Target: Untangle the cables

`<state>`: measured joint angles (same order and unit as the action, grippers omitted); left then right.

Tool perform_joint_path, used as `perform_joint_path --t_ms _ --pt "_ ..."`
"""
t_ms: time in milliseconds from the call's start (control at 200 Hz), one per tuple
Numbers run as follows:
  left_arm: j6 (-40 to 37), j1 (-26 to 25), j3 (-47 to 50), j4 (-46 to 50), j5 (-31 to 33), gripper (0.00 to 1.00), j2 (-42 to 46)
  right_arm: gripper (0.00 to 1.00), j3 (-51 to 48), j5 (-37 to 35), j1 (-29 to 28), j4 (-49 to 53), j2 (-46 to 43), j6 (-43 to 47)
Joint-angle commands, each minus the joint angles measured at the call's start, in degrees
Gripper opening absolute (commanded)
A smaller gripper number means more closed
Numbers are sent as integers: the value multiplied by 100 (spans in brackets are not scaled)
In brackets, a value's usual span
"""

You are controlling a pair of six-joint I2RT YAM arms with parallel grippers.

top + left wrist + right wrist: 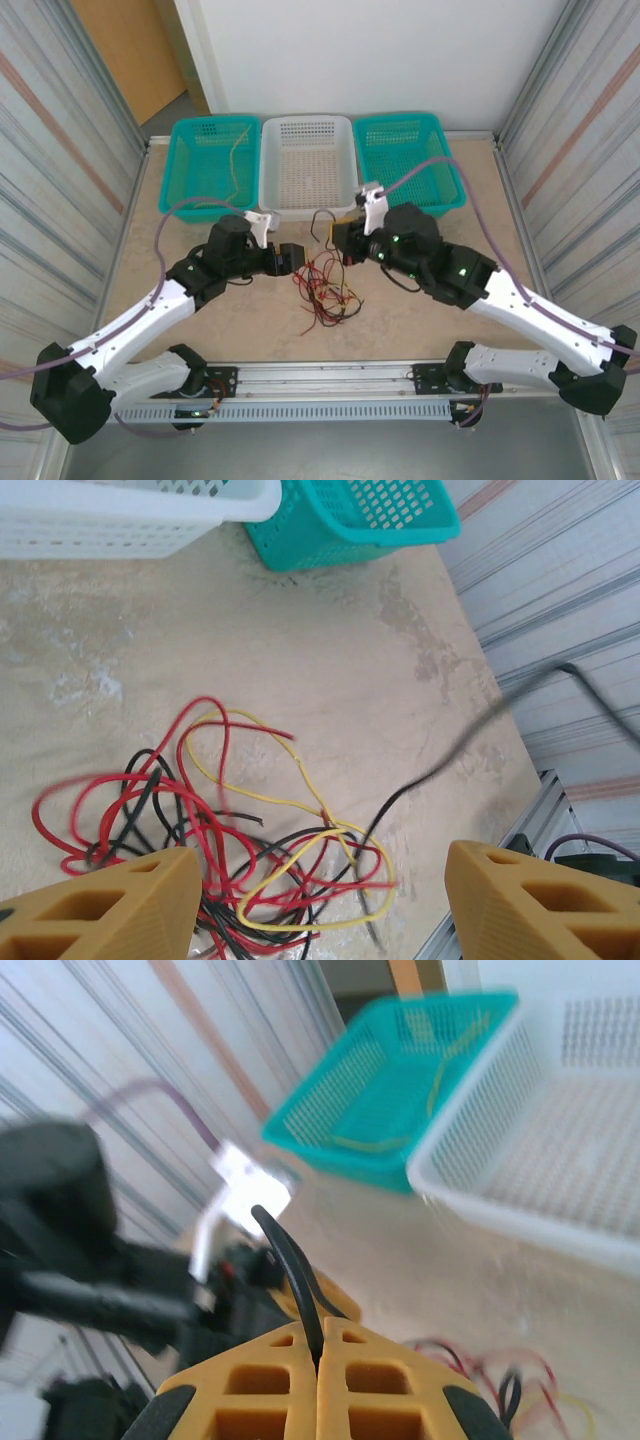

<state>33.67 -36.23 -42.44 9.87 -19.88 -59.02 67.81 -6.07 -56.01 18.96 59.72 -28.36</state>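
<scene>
A tangle of thin red, black and yellow cables (325, 287) lies on the table between the two arms. In the left wrist view the tangle (230, 835) sits between and just ahead of my left gripper (320, 905), which is open with its yellow fingers (110, 910) wide apart. One black cable (470, 735) rises out of the pile to the upper right. My right gripper (318, 1345) is shut on that black cable (290, 1260), which pokes up from between the pads. Seen from above, the left gripper (297, 258) and right gripper (340, 240) flank the pile's far edge.
Three baskets stand along the far edge: a teal one (195, 190) holding a yellow strand (235, 160), a white one (275, 190) and another teal one (445, 190). Corrugated walls close both sides. A metal rail (320, 378) runs along the near edge.
</scene>
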Motion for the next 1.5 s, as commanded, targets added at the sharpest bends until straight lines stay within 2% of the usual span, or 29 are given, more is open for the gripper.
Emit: perform_joint_path --t_ms 0,200,441,541,682,847,1097,1338,1498 --pt "-148 -8 -211 -99 29 66 37 0 543 549 370 -349 -119 310" --pt "-227 -9 -294 73 138 66 172 0 835 772 829 -413 -35 215" --pt "-563 -5 -590 589 696 67 231 0 437 755 1041 -334 -166 -28" --pt "-526 14 -575 756 979 65 102 0 265 699 1048 -255 -267 -91" --pt "-293 127 -464 798 869 59 -117 0 247 510 1141 14 -278 -92" --pt "-130 217 -312 801 959 59 2 0 509 1040 1910 257 -182 -353" --pt "-41 285 -165 999 1002 56 73 0 1346 1340 3176 624 436 -231" --pt "-44 318 -150 1128 1043 56 246 0 2228 1749 4487 829 1364 -411" --pt "-62 377 -118 1240 1062 56 421 0 2351 2117 4978 919 2190 -436"
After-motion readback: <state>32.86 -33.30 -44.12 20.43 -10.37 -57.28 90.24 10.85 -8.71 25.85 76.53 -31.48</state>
